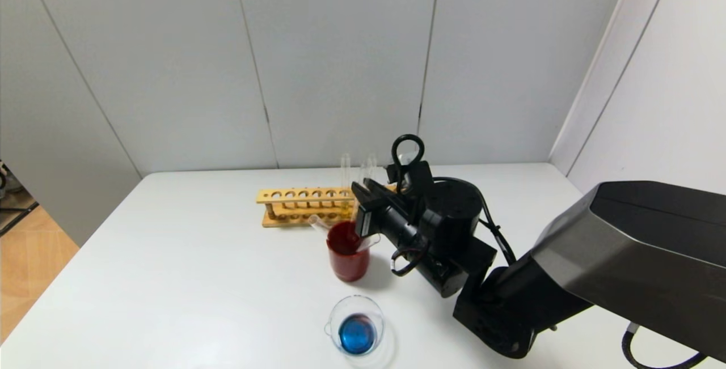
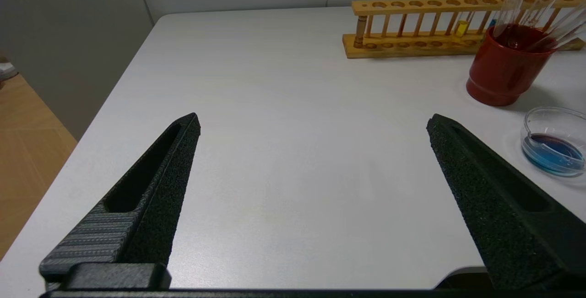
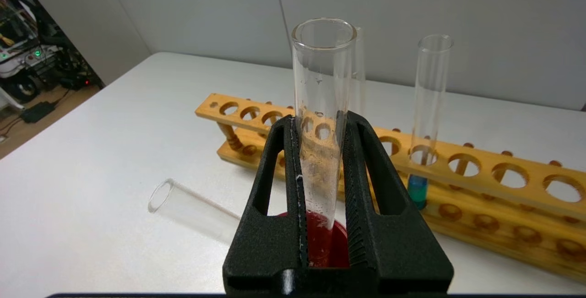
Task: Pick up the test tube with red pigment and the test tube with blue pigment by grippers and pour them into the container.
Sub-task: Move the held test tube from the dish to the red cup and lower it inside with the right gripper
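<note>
White table (image 1: 170,278); right gripper (image 3: 320,188) above red cup (image 1: 347,258), fingers clamping empty tube (image 3: 322,105); left gripper (image 2: 311,160) fingers apart.

The right tool (image 3: 322,170) is closed on a clear tube (image 3: 322,105) directly over the red cup (image 1: 347,255). Just beyond it stands the wooden rack (image 3: 458,170) with upright tubes. Nearer the robot sits the glass beaker (image 1: 356,323). Broad bare counter (image 2: 284,105) lies before the parted left tool (image 2: 313,121).
</note>
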Robot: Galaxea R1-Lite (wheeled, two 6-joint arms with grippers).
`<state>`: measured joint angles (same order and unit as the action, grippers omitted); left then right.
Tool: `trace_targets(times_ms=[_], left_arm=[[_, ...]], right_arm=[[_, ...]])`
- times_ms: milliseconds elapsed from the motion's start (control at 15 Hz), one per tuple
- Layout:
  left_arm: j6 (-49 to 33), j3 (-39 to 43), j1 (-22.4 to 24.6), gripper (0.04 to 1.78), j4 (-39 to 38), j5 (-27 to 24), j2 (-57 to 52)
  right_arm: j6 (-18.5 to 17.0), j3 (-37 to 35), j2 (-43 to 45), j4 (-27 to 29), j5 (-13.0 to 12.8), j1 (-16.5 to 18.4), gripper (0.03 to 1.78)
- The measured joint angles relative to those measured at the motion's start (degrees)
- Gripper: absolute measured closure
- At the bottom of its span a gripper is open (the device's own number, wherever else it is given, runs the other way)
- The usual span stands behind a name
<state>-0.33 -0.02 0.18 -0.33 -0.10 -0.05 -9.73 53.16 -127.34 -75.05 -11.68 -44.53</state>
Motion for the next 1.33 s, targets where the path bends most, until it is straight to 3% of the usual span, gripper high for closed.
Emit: trace_targets(times_ms=[667, 800, 1067, 1333], left_arm=[[-0.02, 0.02, 0.00, 0.07, 0.02, 0.00, 0.00], [0.00, 0.02, 0.00, 0.07, 0.02, 0.00, 0.00], [-0.02, 0.02, 0.00, 0.07, 0.02, 0.00, 0.00], [-0.02, 0.02, 0.00, 0.07, 0.00, 0.02, 0.00]], right_arm=[[2.13, -0.24, 0.96, -0.01, 0.38, -0.63, 1.49], [4.69, -1.01, 0.99, -0.06, 0.41, -1.77, 1.49], [14.04, -2.39, 0.79, -0.06, 0.83, -4.44, 1.49], [19.07, -1.18, 1.02, -0.04, 2.95, -5.91, 1.49]])
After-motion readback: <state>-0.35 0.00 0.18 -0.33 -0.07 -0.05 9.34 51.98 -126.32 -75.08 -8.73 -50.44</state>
